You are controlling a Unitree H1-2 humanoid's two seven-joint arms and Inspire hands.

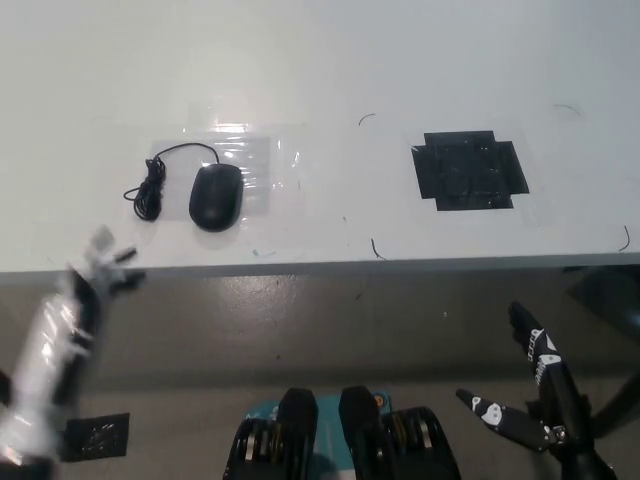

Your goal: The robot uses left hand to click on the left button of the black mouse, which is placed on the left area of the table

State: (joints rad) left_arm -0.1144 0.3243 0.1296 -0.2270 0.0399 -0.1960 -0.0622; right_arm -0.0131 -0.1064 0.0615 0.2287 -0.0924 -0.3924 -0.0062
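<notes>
The black mouse point(216, 196) is seen on the left area of the white table point(330, 60), lying on a clear taped film patch point(245, 160), a little back from the table's front edge. Its cord point(152, 185) is looped and bundled just to its left. No brand or writing can be read on the mouse. Bare tabletop is found all around the mouse, and open room lies between it and the front edge. Further right, well apart from the mouse, a square of black tape point(469, 171) is stuck to the table under another clear film; a few thin dark curls are scattered on the surface near it. The white left hand point(100, 268) is seen below and to the left of the mouse, at the table's front edge, apart from the mouse and not touching it; it is blurred, so whether its fingers are apart or together cannot be told, and its forearm is cut off at the lower left corner. The black right hand point(535, 390) is held low at the lower right, below the table edge, with its fingers spread apart and nothing in them. A small dark patch point(95, 436) is seen on the floor at the lower left.
</notes>
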